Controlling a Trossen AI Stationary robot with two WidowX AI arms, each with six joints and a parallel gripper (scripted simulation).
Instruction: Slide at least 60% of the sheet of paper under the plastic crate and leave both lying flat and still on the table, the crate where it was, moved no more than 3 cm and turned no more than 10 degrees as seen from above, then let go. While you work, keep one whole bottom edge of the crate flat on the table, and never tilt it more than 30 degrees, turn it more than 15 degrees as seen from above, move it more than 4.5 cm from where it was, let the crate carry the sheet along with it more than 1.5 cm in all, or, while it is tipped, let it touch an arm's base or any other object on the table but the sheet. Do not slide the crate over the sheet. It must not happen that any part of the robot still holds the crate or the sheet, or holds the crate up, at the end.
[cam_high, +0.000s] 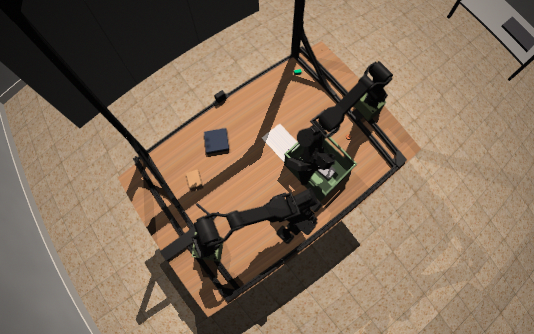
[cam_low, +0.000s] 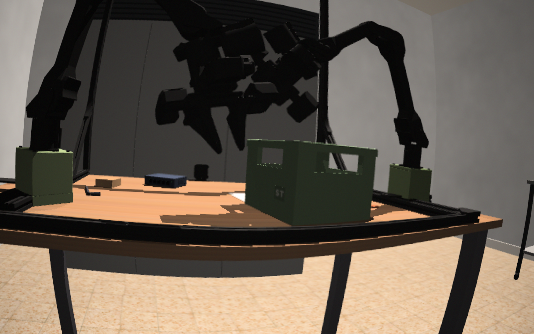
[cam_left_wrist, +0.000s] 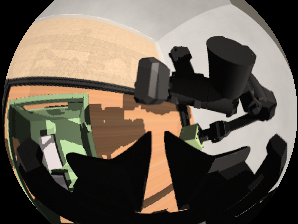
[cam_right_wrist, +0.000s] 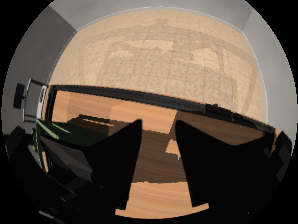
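While paper (cam_high: 281, 142) pokes out, crate (cam_high: 351, 164) (cam_low: 330, 192) (cam_left_wrist: 90, 130) stands upright.

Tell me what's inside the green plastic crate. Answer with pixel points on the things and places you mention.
Inside the green plastic crate (cam_high: 351, 165) (cam_low: 330, 192) (cam_left_wrist: 86, 131), at least one whitish piece (cam_high: 327, 172) (cam_left_wrist: 51, 154) shows; I can't tell what it is. The arms block much of the interior from above, so anything there stays hidden.

wooden table (cam_high: 240, 185) (cam_low: 135, 203) | navy box (cam_high: 216, 141) (cam_low: 165, 180) | tan block (cam_high: 194, 179) (cam_low: 108, 183) | white paper (cam_high: 280, 140) (cam_low: 239, 196), part visible
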